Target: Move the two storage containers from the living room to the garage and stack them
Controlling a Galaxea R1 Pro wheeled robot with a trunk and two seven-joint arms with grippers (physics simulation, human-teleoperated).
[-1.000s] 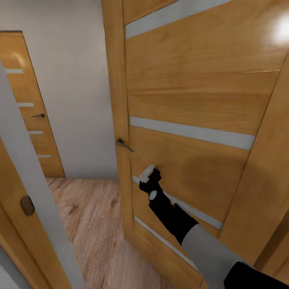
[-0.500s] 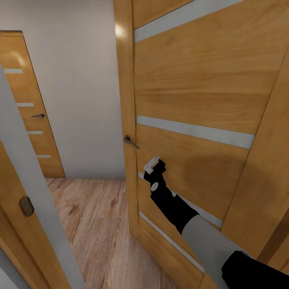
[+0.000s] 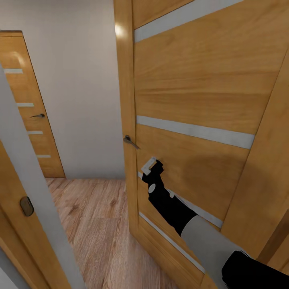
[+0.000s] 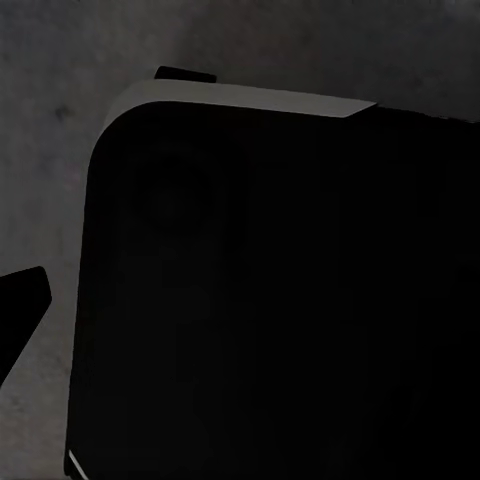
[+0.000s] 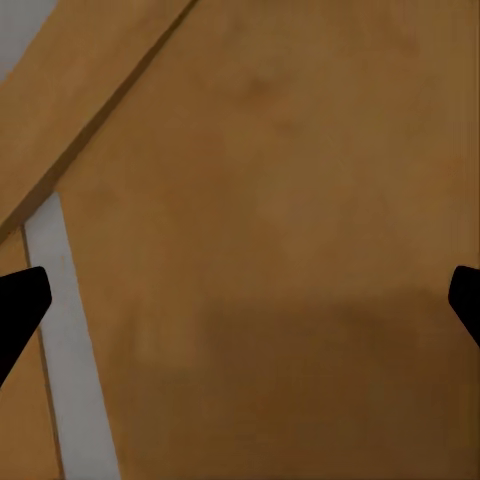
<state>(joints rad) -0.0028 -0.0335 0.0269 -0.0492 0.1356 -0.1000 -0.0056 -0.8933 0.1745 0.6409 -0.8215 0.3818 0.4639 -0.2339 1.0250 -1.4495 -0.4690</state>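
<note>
A honey-coloured wooden panel door with pale inlaid horizontal strips [image 3: 192,100] stands ajar directly in front of the robot, its leading edge carrying a dark metal lever handle [image 3: 130,141]. The right arm, black at the wrist and grey further back, reaches up from the lower right of the head view, and the right gripper [image 3: 151,167] sits against the door's face just below and beside that handle, near one of the pale strips. In the right wrist view the two black fingertips [image 5: 20,305] sit at opposite edges of the picture, spread wide apart with nothing between them, and the wood grain of the door and a pale strip lie close ahead.

Past the door's edge lies a light wood-plank floor [image 3: 96,224] running to a plain pale grey wall [image 3: 76,80]. A second wooden panel door with the same pale strips [image 3: 30,108] stands shut against that wall at the far left, with its own small dark handle. In the near left foreground a pale grey door frame edge [image 3: 28,188] slants across the view, with a wooden surface bearing a small oval brass plate [image 3: 27,206] beside it.

The left wrist view is dim: a large dark rounded-cornered shape [image 4: 270,300] over a grey speckled surface [image 4: 60,70], with one black fingertip [image 4: 22,300] at the edge; whether the left gripper is open or closed cannot be told. The two storage containers cannot be made out with any certainty
</note>
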